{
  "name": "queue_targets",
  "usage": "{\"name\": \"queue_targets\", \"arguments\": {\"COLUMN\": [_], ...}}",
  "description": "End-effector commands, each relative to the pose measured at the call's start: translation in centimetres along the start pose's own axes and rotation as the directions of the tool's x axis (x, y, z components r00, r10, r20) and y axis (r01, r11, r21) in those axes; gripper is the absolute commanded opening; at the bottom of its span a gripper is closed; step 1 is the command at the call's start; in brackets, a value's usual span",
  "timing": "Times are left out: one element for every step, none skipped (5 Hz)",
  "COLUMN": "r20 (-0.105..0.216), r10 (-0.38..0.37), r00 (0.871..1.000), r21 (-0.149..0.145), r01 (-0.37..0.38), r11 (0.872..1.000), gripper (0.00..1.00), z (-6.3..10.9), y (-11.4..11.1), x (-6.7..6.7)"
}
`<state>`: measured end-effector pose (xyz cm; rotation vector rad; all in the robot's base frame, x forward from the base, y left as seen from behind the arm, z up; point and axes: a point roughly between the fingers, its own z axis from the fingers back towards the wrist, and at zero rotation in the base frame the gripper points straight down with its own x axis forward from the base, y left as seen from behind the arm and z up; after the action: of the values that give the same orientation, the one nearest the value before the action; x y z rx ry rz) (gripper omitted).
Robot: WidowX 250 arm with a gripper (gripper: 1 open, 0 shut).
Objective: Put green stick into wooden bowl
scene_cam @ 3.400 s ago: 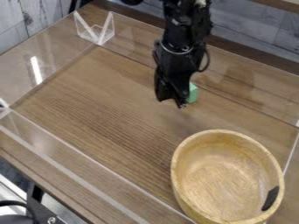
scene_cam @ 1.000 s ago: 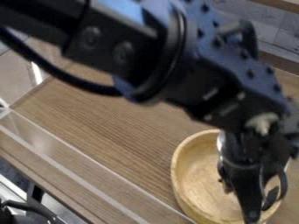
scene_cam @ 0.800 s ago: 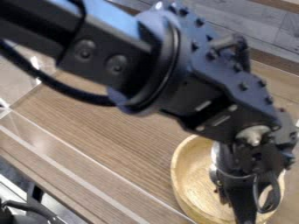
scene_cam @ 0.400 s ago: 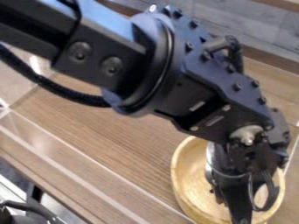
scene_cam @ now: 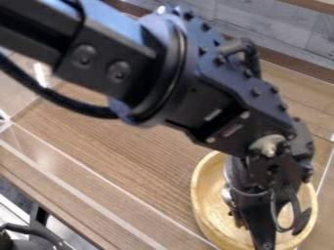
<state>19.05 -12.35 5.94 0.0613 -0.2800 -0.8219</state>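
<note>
The wooden bowl (scene_cam: 204,200) sits at the lower right of the table, and only its left and right rims and part of its inside show. My black arm fills most of the view and reaches down into the bowl. The gripper (scene_cam: 265,223) hangs low over the bowl's floor, its dark fingers blurred against the wood, so their gap is unclear. The green stick is hidden; no green shows anywhere.
The wood-grain tabletop (scene_cam: 117,161) stretches left of the bowl. A clear plastic wall (scene_cam: 37,154) runs along the table's left and front edges. A grey plank wall (scene_cam: 307,34) stands behind.
The arm left the back of the table, where it stood at the green stick, and came over the bowl. In the last second the gripper sank slightly and shifted left inside it.
</note>
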Motion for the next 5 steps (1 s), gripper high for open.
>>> {"name": "queue_targets", "arguments": {"r20": [0.037, 0.024, 0.008, -0.010, -0.024], "r10": [0.037, 0.054, 0.081, 0.113, 0.141], "r00": [0.999, 0.998, 0.997, 0.994, 0.990], "r21": [0.000, -0.008, -0.009, -0.002, 0.006], "r01": [-0.037, -0.054, -0.081, -0.113, -0.140], "r11": [0.999, 0.998, 0.997, 0.994, 0.990], "gripper": [1.00, 1.00, 1.00, 1.00, 1.00], "z": [0.9, 1.1, 0.9, 0.7, 0.4], "y": [0.6, 0.8, 1.2, 1.8, 2.5], "x": [0.4, 0.3, -0.2, -0.9, -1.4]}}
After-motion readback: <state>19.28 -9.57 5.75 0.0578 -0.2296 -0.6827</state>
